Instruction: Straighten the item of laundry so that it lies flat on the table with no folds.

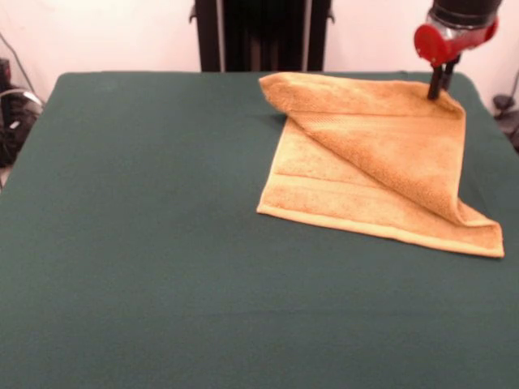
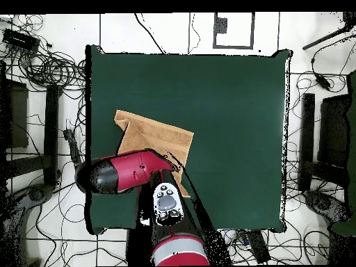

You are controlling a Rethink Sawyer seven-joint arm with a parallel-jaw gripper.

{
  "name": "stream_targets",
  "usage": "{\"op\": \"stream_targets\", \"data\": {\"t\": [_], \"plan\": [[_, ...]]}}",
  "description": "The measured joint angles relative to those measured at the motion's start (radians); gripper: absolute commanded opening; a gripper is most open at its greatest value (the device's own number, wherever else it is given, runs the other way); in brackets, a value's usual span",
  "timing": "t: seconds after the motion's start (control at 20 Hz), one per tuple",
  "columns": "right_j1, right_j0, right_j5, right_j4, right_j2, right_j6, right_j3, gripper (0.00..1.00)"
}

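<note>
The golden-orange towel (image 1: 381, 154) lies at the far right of the green table (image 1: 162, 243). Its far part is folded diagonally over the rest, and a woven band shows along the near hem. My gripper (image 1: 438, 91) comes down from the top right. Its black tips stand close together at the towel's far right corner, shut on the cloth a little above the table. In the overhead view the towel (image 2: 156, 138) lies near the table's (image 2: 229, 104) left edge. The red arm (image 2: 125, 174) covers the towel's lower part and hides the gripper.
The black pedestal (image 1: 259, 36) stands behind the table's far edge. The towel's right corner reaches close to the table's right edge (image 1: 507, 243). Cables (image 2: 42, 66) and dark stands lie on the floor around the table.
</note>
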Motion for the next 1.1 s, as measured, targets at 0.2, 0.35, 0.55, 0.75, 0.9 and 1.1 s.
{"op": "stream_targets", "data": {"t": [0.2, 0.35, 0.55, 0.75, 0.9, 1.1], "plan": [[0.000, 0.002, 0.000, 0.002, -0.001, 0.000, 0.002, 0.00], [0.000, 0.004, 0.000, 0.005, -0.001, 0.000, 0.005, 0.00], [-0.004, 0.014, 0.000, 0.009, -0.004, 0.000, 0.013, 0.00], [-0.015, 0.025, 0.000, 0.011, -0.007, 0.000, 0.022, 0.00], [-0.027, 0.040, 0.000, 0.019, -0.012, 0.000, 0.030, 0.00], [-0.035, 0.053, 0.000, 0.025, -0.018, 0.000, 0.037, 0.00]]}}
